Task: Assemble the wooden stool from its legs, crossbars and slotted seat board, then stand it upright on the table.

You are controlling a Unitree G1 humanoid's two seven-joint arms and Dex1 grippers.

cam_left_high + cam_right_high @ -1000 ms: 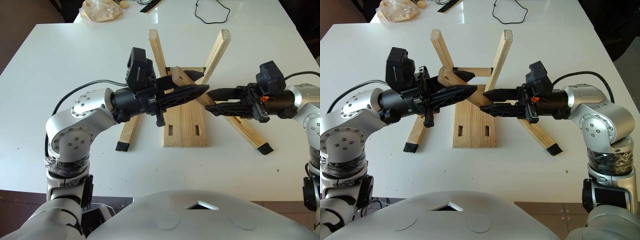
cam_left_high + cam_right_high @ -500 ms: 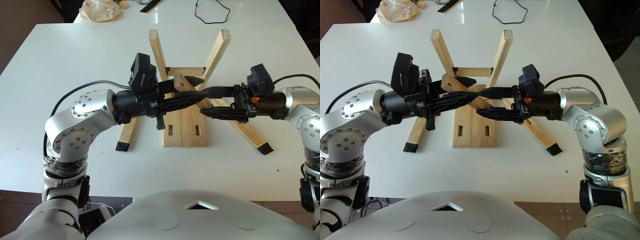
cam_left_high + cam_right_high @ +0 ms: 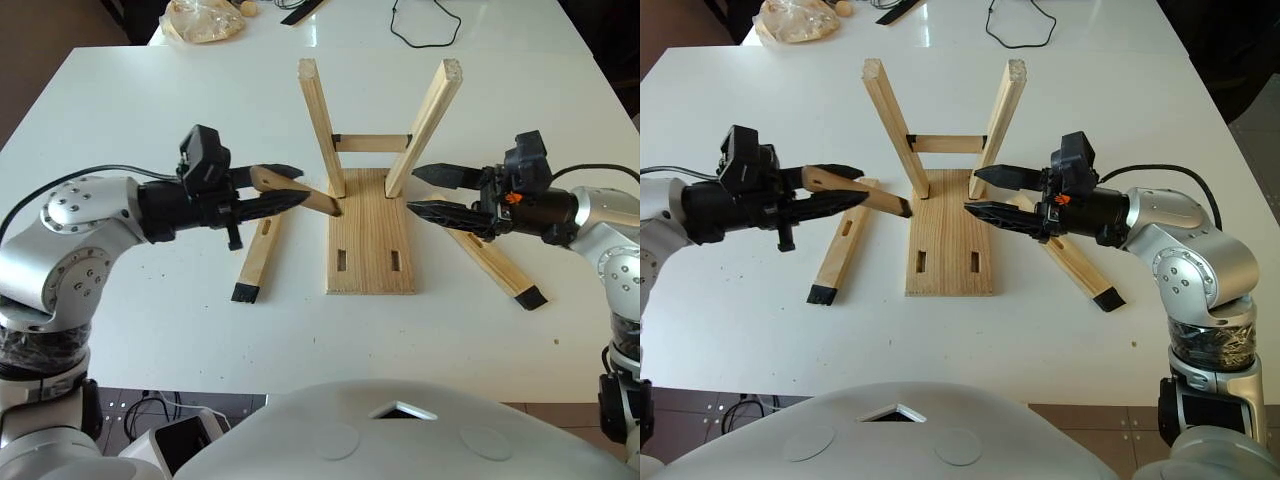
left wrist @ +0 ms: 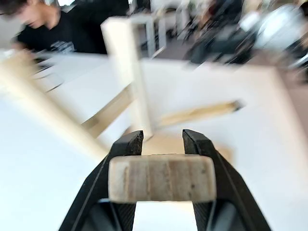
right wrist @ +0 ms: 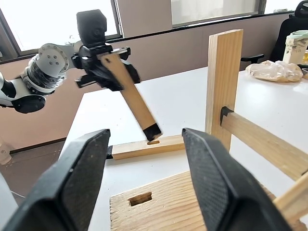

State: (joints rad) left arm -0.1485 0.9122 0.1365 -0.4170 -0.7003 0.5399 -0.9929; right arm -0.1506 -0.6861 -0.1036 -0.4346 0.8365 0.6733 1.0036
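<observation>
Left tool (image 3: 298, 184) clamped on held crossbar (image 3: 312, 200), its dark tip angled down by the seat board (image 3: 370, 255) corner; contact unclear. Loose leg (image 3: 255, 255) lies flat on desk (image 3: 130, 100) just below that tool. Right tool (image 3: 413, 190) fingers apart, empty, over board's opposite edge, another leg (image 3: 495, 265) lying beneath it. Between and beyond both tools, two upright legs (image 3: 322, 125) joined by crossbar (image 3: 370, 143) stand on the board.

White table (image 3: 120, 120) bearing slotted seat board (image 3: 368, 262) flat at centre, left loose leg (image 3: 256, 258) flat just beside it, right loose leg (image 3: 500, 268) flat, angled outward.
</observation>
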